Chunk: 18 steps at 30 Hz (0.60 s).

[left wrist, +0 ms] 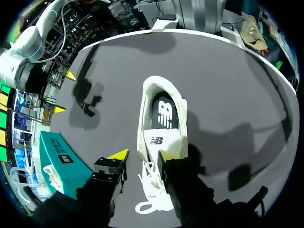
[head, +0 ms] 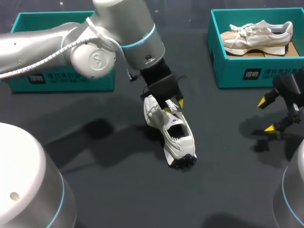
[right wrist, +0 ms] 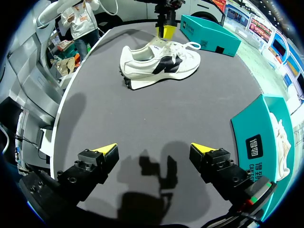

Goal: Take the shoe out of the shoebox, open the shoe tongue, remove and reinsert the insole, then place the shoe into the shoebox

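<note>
Left fingers astride laces of shoe, one seemingly on tongue

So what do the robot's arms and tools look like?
The left arm and right arm are silver with light blue rings; a white cable runs along the left. The left tool and right tool are black with yellow tips.

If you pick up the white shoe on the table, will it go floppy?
The white shoe probably keeps its shape: its sole looks thick. The laces lie loose, so they would likely dangle. Sitting flat on the table, it should slide, not roll.
</note>
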{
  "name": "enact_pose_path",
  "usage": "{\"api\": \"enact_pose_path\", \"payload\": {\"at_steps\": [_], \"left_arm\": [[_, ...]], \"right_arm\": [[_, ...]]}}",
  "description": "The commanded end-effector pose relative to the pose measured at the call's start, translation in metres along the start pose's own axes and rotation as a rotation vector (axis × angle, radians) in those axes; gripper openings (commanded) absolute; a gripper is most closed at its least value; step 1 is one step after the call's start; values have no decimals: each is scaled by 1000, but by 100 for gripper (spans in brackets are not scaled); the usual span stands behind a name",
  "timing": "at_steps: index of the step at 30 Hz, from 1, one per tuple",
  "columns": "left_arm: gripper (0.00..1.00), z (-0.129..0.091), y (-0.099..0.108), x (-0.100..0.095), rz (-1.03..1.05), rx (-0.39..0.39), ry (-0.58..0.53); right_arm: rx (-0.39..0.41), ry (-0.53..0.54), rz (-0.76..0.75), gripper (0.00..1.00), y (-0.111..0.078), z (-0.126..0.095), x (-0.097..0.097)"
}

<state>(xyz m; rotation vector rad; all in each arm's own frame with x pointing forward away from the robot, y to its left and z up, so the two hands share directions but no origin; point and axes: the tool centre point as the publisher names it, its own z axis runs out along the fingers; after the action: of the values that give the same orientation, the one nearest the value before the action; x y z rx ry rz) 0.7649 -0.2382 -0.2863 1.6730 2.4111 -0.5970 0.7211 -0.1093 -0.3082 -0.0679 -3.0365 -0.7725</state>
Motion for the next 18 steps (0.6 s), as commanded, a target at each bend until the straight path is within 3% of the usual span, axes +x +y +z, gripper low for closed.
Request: {"api": "enact_pose_path", "payload": {"at_steps": [1, 13, 16, 18], "left_arm": [[100, -40, -14, 10, -63, -12, -7], [100, -40, -14, 10, -63, -12, -7], [100, -48, -26, 9, -224, 38, 90], [100, -54, -38, 3, -487, -19, 185]], "right_arm": [[2, -1, 0, 100, 0, 0, 1], [2, -1, 0, 100, 0, 0, 1], [2, -1, 0, 100, 0, 0, 1], [2, -1, 0, 100, 0, 0, 1]]}}
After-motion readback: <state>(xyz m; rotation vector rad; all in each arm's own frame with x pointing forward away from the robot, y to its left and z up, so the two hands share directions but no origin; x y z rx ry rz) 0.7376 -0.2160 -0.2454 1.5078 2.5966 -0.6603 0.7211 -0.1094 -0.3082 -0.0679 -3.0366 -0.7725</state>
